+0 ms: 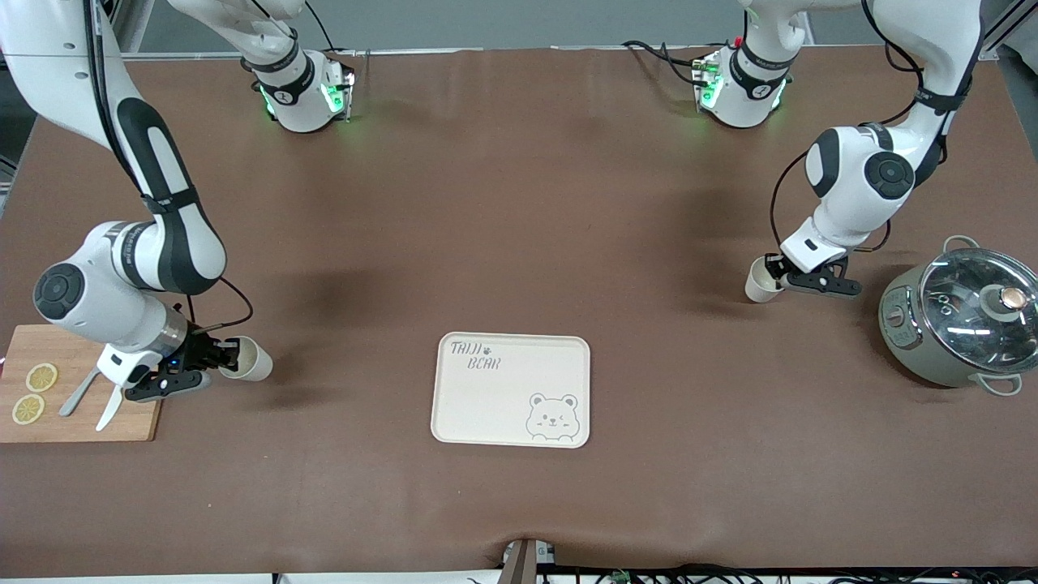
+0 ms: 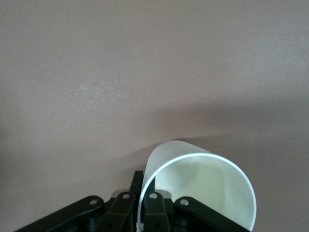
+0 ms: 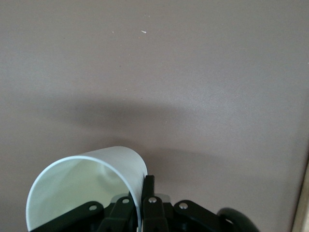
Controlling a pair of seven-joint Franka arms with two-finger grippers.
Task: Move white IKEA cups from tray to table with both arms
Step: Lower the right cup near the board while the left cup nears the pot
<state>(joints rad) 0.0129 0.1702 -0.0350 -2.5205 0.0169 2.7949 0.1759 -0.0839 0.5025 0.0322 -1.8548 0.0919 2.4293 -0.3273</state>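
Each arm holds one of the white IKEA cups by its wall. My right gripper (image 1: 220, 357) is shut on a cup (image 1: 247, 359) tipped sideways over the brown table, between the cutting board and the tray. In the right wrist view one finger (image 3: 148, 186) lies outside the cup (image 3: 82, 186) and the other inside, with the gripper (image 3: 143, 195) pinching the rim. My left gripper (image 1: 780, 276) is shut on the other cup (image 1: 761, 281), over the table beside the pot. The left wrist view shows the same pinch by the gripper (image 2: 144, 195) on that cup (image 2: 203, 186).
A cream bear-printed tray (image 1: 503, 405) lies in the middle, near the front camera. A wooden cutting board (image 1: 81, 426) with lemon slices (image 1: 40, 377) and grey utensils sits at the right arm's end. A grey pot with a glass lid (image 1: 961, 320) stands at the left arm's end.
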